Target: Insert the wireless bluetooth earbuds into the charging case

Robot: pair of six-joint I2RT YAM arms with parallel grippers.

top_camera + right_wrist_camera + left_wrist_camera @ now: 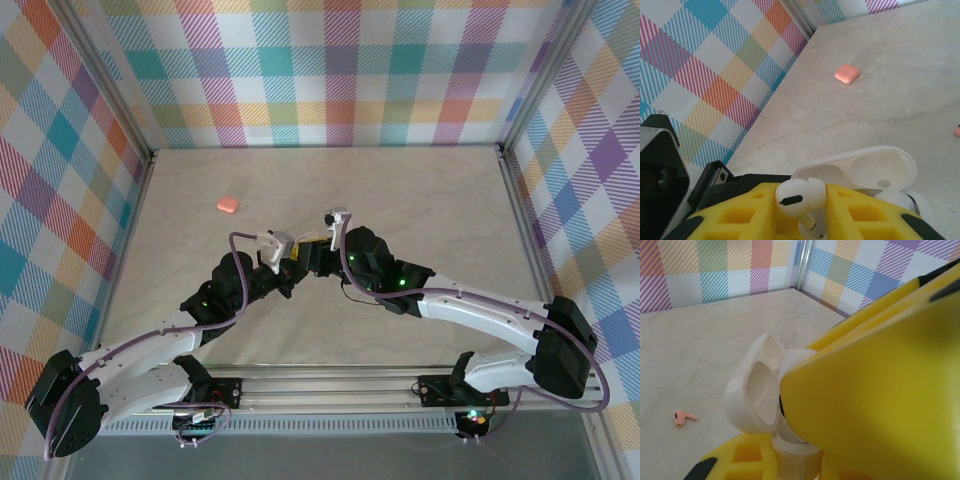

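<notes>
White earbud (794, 196), glossy, rounded: between right gripper (801, 212) jaws. Left gripper (794, 462) clamps smooth open white charging case (751, 400).

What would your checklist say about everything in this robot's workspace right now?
Surface: pale marbled table, flat.
Job's things: white earbud close to the open white charging case; pink earbud lying loose; closed pink case far off.
Clutter: nothing seen.
Grippers: left gripper shut on the white charging case; right gripper opening around the white earbud.
Cables: purple cables along both arms.
Surroundings: colourful plaid walls.
</notes>
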